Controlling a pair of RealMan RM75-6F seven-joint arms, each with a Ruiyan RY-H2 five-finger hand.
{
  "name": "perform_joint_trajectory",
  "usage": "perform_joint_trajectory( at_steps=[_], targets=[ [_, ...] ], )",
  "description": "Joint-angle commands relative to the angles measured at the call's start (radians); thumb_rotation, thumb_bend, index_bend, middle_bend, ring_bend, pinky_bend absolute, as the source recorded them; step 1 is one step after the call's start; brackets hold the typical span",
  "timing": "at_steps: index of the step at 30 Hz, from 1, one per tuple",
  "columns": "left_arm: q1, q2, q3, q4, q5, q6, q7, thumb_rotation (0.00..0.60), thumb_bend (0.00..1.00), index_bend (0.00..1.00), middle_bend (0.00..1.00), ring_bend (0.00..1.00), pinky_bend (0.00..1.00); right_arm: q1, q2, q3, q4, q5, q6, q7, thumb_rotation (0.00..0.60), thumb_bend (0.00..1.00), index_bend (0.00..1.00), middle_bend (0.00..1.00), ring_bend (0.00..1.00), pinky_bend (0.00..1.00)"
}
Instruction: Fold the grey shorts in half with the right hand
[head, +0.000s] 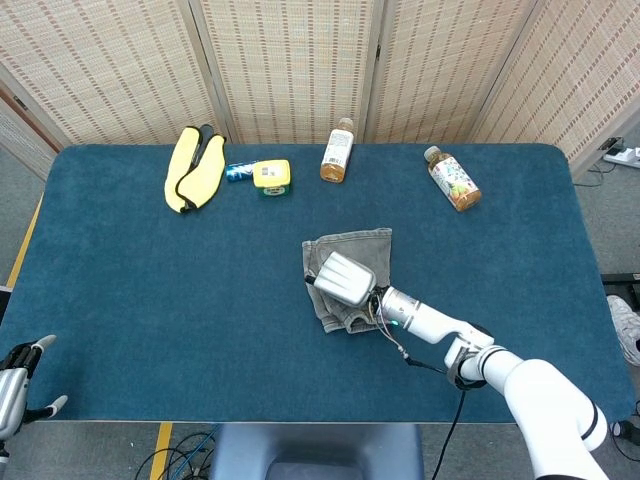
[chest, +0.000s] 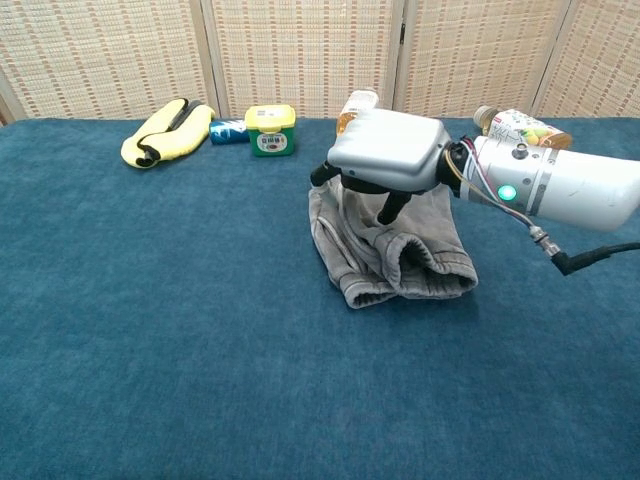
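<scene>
Grey shorts (chest: 400, 255) doubled, soft rumpled cloth, right hand (chest: 388, 150) above, grasp unclear

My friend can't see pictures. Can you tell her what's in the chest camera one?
A robot's right hand hovers low over grey shorts folded in half on a blue table. Behind them lie a yellow cloth, a small yellow-lidded tub and two drink bottles.
</scene>
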Motion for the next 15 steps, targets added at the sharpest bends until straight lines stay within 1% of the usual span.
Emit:
perform_joint_trajectory(
  at_steps=[1,3,5,10,15],
  targets=[
    [0.000,0.001,-0.001,-0.001,0.001,0.002,-0.001,0.600,0.17,0.18,0.23,0.18,0.34,0.010,-0.017,0.010,0.003,0.021,-0.028,-0.021,0.600,0.17,0.34,0.86,0.96,1.00],
    [0.001,0.001,-0.001,0.000,0.001,0.002,-0.004,0.600,0.17,0.18,0.23,0.18,0.34,0.013,-0.024,0.017,0.002,0.037,-0.047,-0.035,0.600,0.15,0.26,0.85,0.95,1.00],
    [0.001,0.000,-0.001,0.003,-0.002,0.000,-0.006,0.600,0.17,0.18,0.23,0.18,0.34,0.014,-0.031,0.029,-0.002,0.058,-0.065,-0.057,0.600,0.14,0.22,0.84,0.95,1.00],
    [0.004,0.001,0.000,0.005,-0.001,0.003,-0.011,0.600,0.17,0.18,0.23,0.18,0.34,0.004,-0.028,0.060,-0.040,0.106,-0.077,-0.098,0.600,0.13,0.18,0.83,0.94,1.00],
    [0.006,0.002,-0.002,0.011,-0.002,0.006,-0.018,0.600,0.17,0.18,0.23,0.18,0.34,-0.034,0.028,0.079,-0.129,0.143,-0.045,-0.143,0.600,0.14,0.18,0.80,0.91,1.00]
  ],
)
